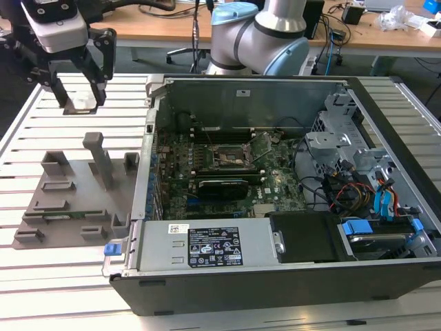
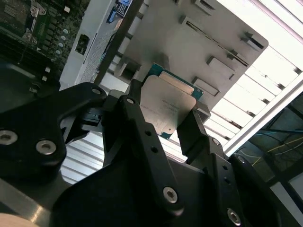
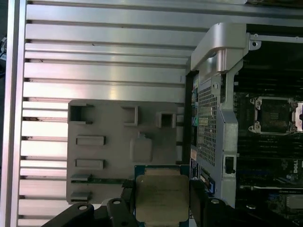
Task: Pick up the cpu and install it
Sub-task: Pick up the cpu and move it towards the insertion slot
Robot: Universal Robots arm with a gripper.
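plainly the claw (image 2: 165, 101) clamps the cpu (image 2: 163, 106) in both wrist views, the first showing the socket (image 3: 272, 113).

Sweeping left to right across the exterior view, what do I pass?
End effector shut on the cpu → silver socket frame on the motherboard → blue drive clips.
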